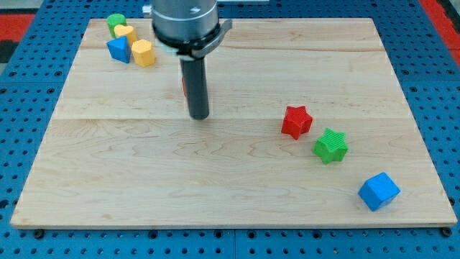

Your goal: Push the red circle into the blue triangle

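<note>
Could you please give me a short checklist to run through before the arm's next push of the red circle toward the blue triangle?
1. Red circle located: cannot tell fully; only a red sliver shows behind the rod, at its left edge.
2. My tip in contact with the red circle: cannot tell; the rod hides it.
3. Blue triangle visible: ok, near the view's top left.
4. Path to it: not ok; the yellow hexagon sits right beside the blue triangle on the red circle's side.
5. Red star, green star and blue cube out of the way: ok, all at the view's right.
</note>
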Action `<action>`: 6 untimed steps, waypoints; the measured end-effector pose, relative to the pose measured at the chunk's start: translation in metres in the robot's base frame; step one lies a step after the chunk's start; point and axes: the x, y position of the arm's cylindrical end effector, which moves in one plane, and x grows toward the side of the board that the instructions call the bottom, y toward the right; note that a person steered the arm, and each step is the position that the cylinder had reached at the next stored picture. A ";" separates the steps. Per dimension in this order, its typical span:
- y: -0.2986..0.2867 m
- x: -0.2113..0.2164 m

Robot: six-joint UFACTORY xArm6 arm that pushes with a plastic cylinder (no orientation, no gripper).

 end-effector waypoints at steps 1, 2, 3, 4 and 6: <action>0.003 -0.053; -0.046 -0.053; -0.031 -0.026; -0.086 -0.075; -0.045 -0.055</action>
